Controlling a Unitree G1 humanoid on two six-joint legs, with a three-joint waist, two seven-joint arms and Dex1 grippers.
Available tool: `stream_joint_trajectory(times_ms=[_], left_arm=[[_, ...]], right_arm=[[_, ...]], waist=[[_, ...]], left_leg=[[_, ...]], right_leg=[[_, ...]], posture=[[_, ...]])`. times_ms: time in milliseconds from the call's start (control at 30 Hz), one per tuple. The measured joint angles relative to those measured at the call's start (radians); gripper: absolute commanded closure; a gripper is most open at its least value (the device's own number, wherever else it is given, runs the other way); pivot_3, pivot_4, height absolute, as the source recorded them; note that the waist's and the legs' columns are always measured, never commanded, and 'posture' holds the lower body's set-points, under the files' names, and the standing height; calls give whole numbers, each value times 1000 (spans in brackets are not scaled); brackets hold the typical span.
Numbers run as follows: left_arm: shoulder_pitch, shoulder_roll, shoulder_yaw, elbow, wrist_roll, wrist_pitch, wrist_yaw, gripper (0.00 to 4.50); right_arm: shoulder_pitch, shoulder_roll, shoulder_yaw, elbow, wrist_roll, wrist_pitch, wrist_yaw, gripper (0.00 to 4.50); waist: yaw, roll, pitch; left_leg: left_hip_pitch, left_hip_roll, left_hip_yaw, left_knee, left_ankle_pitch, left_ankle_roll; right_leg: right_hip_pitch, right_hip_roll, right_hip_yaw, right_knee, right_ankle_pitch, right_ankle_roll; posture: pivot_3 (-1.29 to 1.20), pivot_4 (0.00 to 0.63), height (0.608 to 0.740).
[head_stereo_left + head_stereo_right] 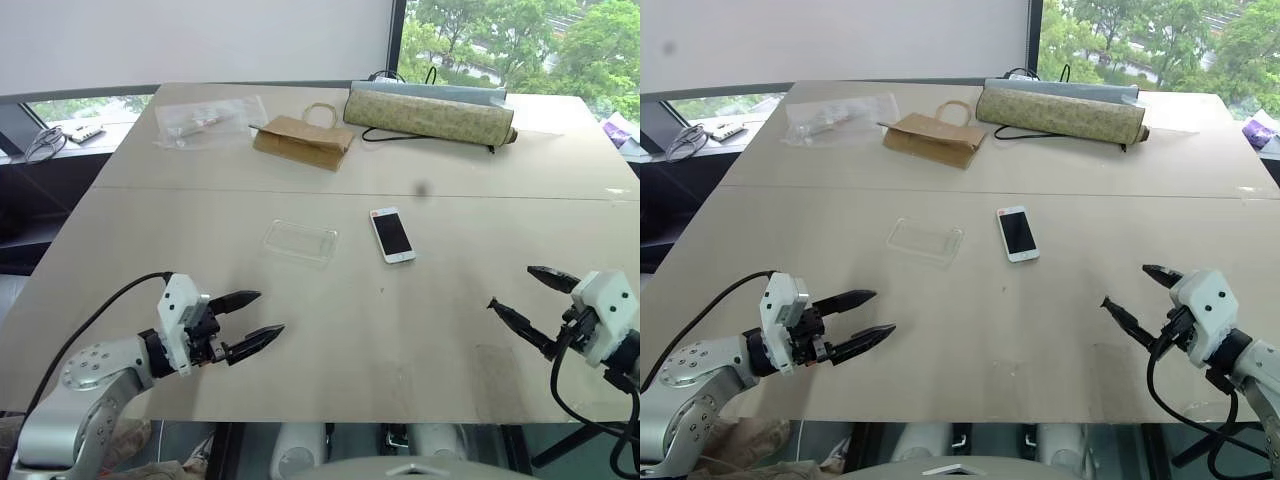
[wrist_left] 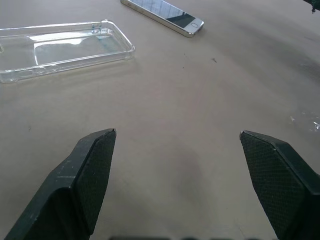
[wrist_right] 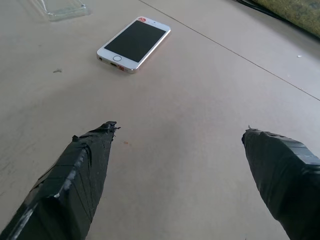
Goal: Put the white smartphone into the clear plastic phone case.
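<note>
We see the white smartphone (image 1: 392,235) lying flat and screen-up near the middle of the table (image 1: 440,340), and the clear plastic phone case (image 1: 300,242) lying just to its left, the two near each other but apart. Our left pincer (image 1: 251,318) hovers over the near left part of the table with its two black fingers spread wide and nothing between them, pointing toward the case and phone. Our right pincer (image 1: 525,297) hovers over the near right part of the table, likewise spread wide and empty, aimed inward toward the phone. Both are well short of the phone and case. At the far side of the table lie a crinkled clear plastic bag (image 1: 208,121), a brown paper bag (image 1: 302,142) and a long patterned roll (image 1: 430,115).
</note>
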Motion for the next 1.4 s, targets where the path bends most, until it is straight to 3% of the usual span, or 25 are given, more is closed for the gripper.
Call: stream_joint_trajectory(times_ms=[200,367,567,833,933,1233,1400], left_arm=[[-108,-14,8,28,29,0,86,292],[-227,10,-5,93,61,23,113,292],[-458,135,-220,228,237,-16,23,292],[-775,77,-449,607,390,-186,-172,292],[-908,8,-511,805,454,-291,-253,292],[-1154,-109,-587,1235,572,-512,-422,4316],[-1185,-119,-580,1306,586,-538,-479,4416]], right_arm=[[-24,9,49,-43,18,-37,23,0],[-36,-19,84,-144,142,-35,101,0],[-13,-97,88,-202,194,-16,163,0],[73,-89,82,-238,160,-17,131,0],[107,-74,78,-283,150,-17,97,0],[187,-40,82,-362,121,-16,22,0],[222,-23,81,-378,98,-17,-3,0]], waist=[[1,0,0],[0,0,0],[11,0,0],[25,-1,0],[24,-1,0],[22,-3,-2],[18,-4,-2]], left_leg=[[0,0,-2,0,0,0],[-1,0,-2,0,0,0],[0,-1,-2,0,0,0],[-1,-3,-2,1,0,0],[-2,-4,-1,2,0,0],[-1,-5,-2,2,0,0],[1,-4,-3,3,0,0]], right_leg=[[1,2,1,0,0,0],[1,4,1,-1,1,2],[1,4,2,-1,1,2],[1,5,1,-1,1,2],[1,5,1,0,1,2],[2,5,1,0,1,2],[4,5,1,1,1,2]], posture=[[0,150,740],[0,150,740],[0,150,740],[0,150,740],[0,150,740],[0,150,740],[0,150,740]])
